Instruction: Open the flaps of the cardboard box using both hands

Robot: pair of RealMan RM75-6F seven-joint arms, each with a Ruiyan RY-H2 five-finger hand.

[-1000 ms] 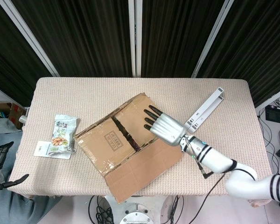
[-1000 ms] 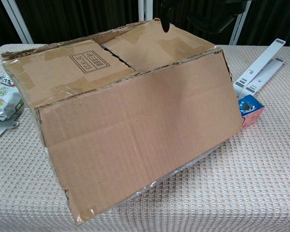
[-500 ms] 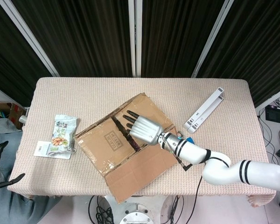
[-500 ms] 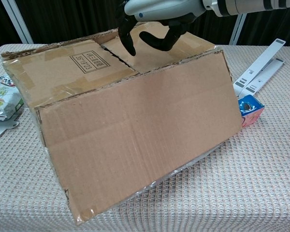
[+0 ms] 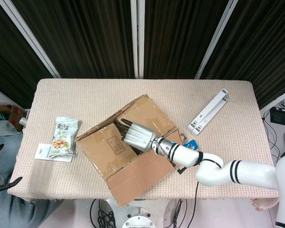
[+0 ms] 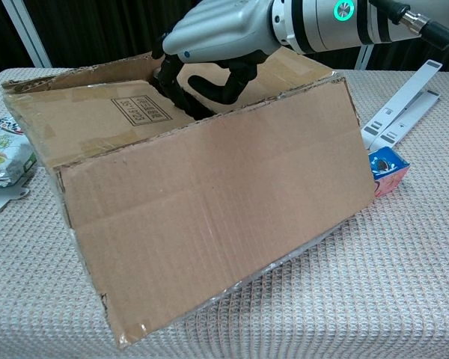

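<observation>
The cardboard box (image 5: 109, 156) lies tilted at the table's middle, its long front side wall facing me. Two inner flaps still cover the top. My right hand (image 5: 137, 135) is over the seam between them, its dark fingers (image 6: 172, 82) curled down into the gap and pressing the labelled inner flap (image 6: 97, 120), which dips inward. The thumb arches apart from the fingers, and nothing is held in the hand. My left hand (image 5: 9, 182) barely shows at the head view's lower left edge, off the table, with dark fingertips apart.
A snack bag (image 5: 64, 135) on a white card lies left of the box. A white folding stand (image 5: 209, 111) lies at the right of the table (image 5: 85, 95). A small blue packet (image 6: 385, 168) sits against the box's right corner.
My right hand swept left across the box top and dug its fingers into the seam; the labelled flap sank inward. My left hand slipped further out of view.
</observation>
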